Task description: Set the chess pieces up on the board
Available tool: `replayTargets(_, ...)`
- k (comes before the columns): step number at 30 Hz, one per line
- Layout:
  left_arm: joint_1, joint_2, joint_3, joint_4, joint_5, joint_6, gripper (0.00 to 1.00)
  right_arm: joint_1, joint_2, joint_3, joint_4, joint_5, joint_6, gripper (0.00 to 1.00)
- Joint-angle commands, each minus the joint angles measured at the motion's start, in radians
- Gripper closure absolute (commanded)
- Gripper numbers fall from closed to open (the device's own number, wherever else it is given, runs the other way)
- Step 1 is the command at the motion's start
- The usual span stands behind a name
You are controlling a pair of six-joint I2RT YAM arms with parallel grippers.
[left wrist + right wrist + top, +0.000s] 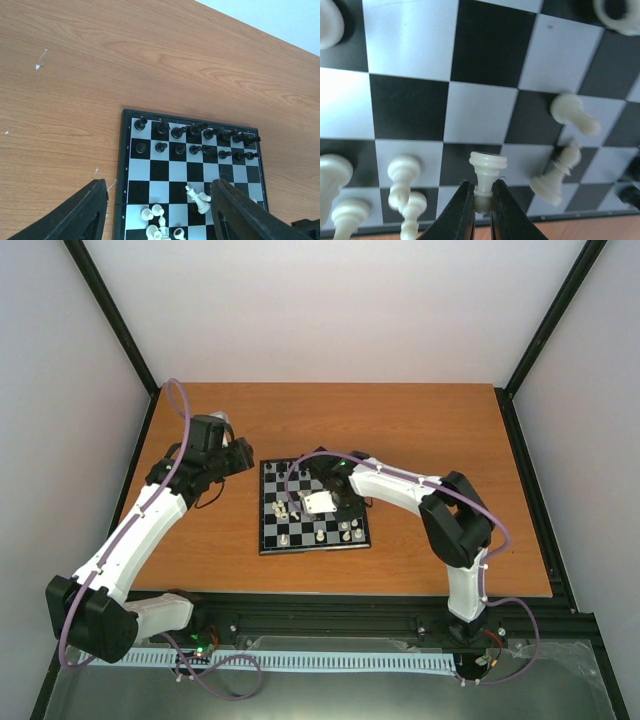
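The board (283, 541) lies mid-table. Black chess pieces (200, 134) stand in two rows along its far side in the left wrist view. Cream-white pieces lie scattered: a tipped one (199, 199) and a small heap (160, 226) on the board's left side. My right gripper (482, 189) hovers over the board, shut on a cream-white pawn (488, 167) held by its neck, base pointing away from the fingers. More white pieces (405, 172) stand or lie around it. My left gripper (160, 197) is open with nothing between its fingers, beside the board's left edge (243, 456).
The wooden table (420, 420) stretches beyond the board on all sides. White walls with black frame posts (110, 310) enclose it. The right arm (455, 525) reaches in from the right, its white wrist part covering the board's middle.
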Motion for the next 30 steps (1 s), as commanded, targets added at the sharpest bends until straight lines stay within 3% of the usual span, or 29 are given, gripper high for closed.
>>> replayTargets(1,0.009,-0.015,-0.001,0.026,0.012,0.028,0.4,0.034,0.057,0.043,-0.004,0.114,-0.015,0.93)
replayTargets(4,0.009,-0.017,-0.004,0.028,0.015,0.029,0.4,0.036,0.078,0.07,-0.013,0.119,-0.007,0.92)
replayTargets(11,0.008,-0.017,-0.006,0.032,0.035,0.03,0.4,0.037,0.081,0.075,-0.015,0.104,0.002,0.76)
replayTargets(30,0.008,-0.01,-0.014,0.035,0.061,0.034,0.4,0.033,0.079,0.078,-0.005,0.057,0.05,0.7)
